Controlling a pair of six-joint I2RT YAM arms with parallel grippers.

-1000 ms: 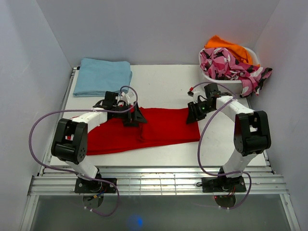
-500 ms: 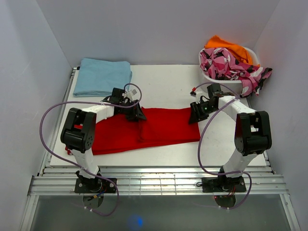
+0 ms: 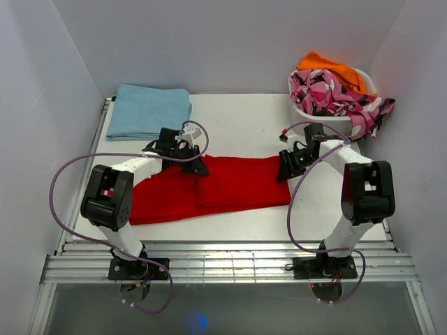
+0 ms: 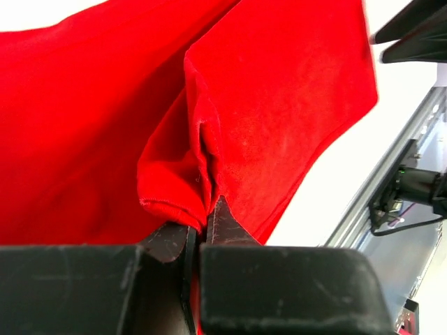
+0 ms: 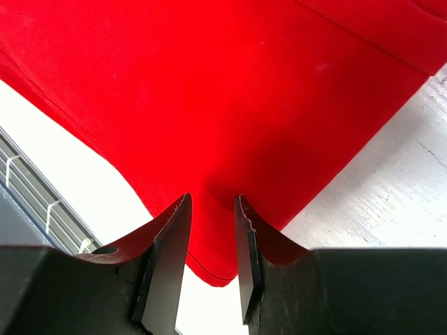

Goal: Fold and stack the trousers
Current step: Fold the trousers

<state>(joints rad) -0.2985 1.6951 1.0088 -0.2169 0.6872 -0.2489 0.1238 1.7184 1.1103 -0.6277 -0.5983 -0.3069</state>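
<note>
The red trousers (image 3: pixel 223 185) lie spread across the middle of the white table (image 3: pixel 241 118), the left claw (image 3: pixel 198 166) clenched on a raised fold at their far edge, the right claw (image 3: pixel 284 167) part open over their right end.

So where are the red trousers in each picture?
Top camera: the trousers lie spread across the middle of the white table.
Left wrist: the trousers fill most of the picture, and the left gripper pinches a fold at the bottom.
Right wrist: the trousers fill the top, with a corner between the right gripper fingers.
Shared landmark: the ribbed metal rail along the table's near edge shows in all three.
</note>
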